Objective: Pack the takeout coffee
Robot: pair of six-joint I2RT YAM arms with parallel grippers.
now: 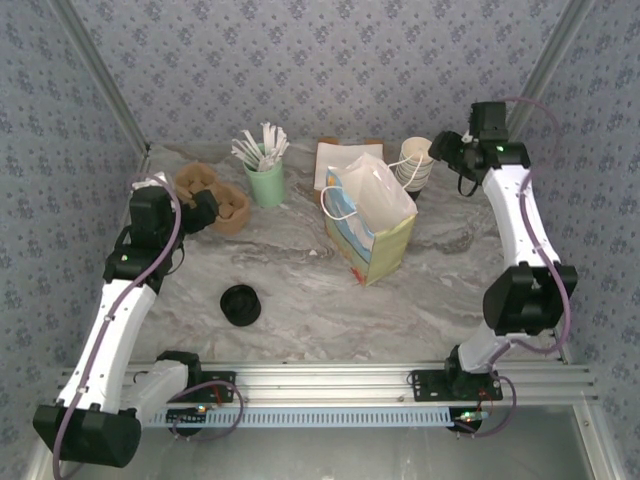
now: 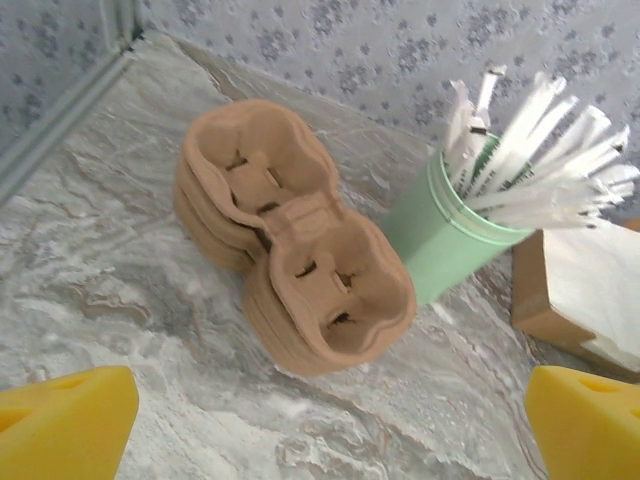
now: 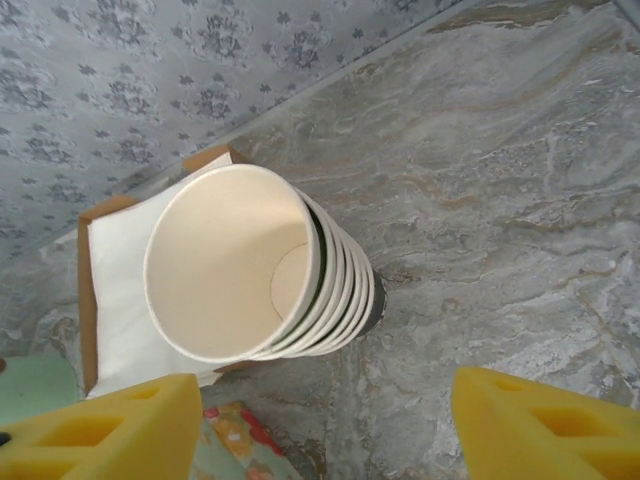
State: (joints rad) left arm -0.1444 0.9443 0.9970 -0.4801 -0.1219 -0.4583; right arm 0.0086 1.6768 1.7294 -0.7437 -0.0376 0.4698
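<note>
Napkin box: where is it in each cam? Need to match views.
Top external: the napkin box sits at the back of the table, just behind the paper bag.
Left wrist: at the right edge, beyond the mint cup.
Right wrist: left of centre, partly covered by the stack of cream cups.
Shared landmark: the floral wall close behind the box.

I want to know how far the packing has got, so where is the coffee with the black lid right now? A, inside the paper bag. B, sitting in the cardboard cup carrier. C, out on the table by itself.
C: the top view shows the coffee on the bare table, apart from the paper bag and the cup carrier.
</note>
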